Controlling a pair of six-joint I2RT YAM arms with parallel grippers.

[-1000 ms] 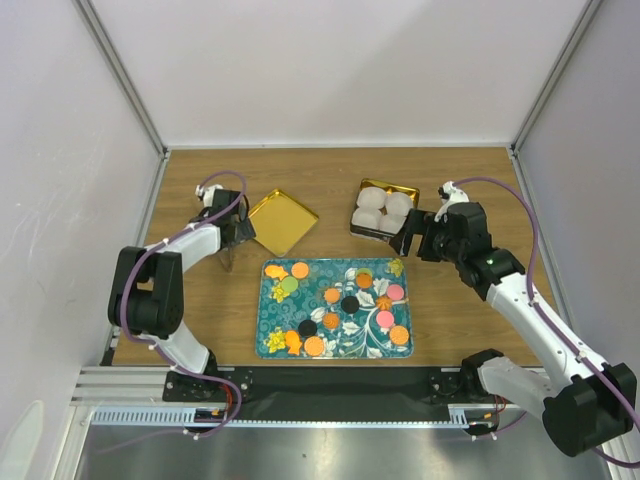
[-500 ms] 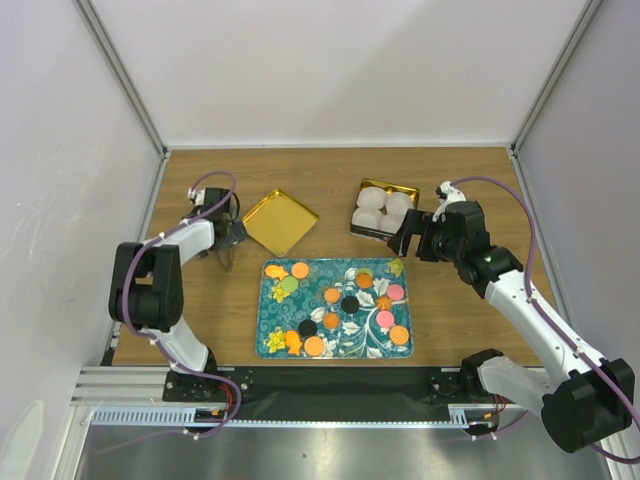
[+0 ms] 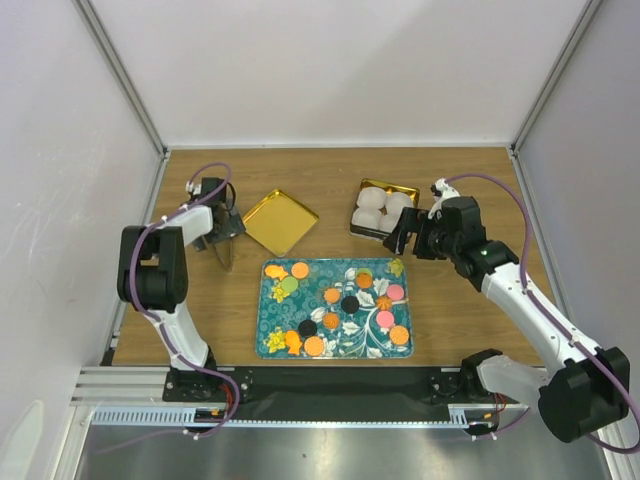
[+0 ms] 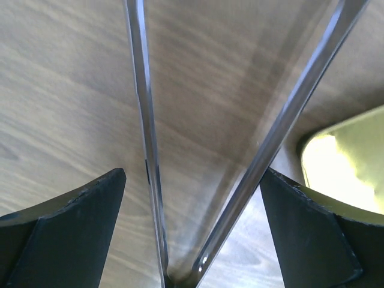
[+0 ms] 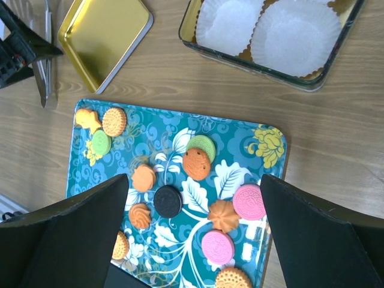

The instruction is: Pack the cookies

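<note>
Desk (image 3: 330, 170): wooden, bears everything.
Teal tray (image 3: 262, 310): holds all cookies (image 3: 349, 304).
Tin (image 3: 372, 184): paper cups (image 5: 297, 36) unfilled.
Left hand (image 4: 192, 228): spread wide, astride tongs (image 4: 141, 120).
Right hand (image 3: 408, 232): spread wide, empty, beside tin.
Risk: tongs skidding away if closed off-centre.

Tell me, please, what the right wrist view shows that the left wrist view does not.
Only the right wrist view: the teal tray of cookies and the box of white paper cups. Only the left wrist view: clear gaps between the left gripper's open fingers and the tongs lying between them. Both: the tongs, the gold lid and the wooden table.
</note>
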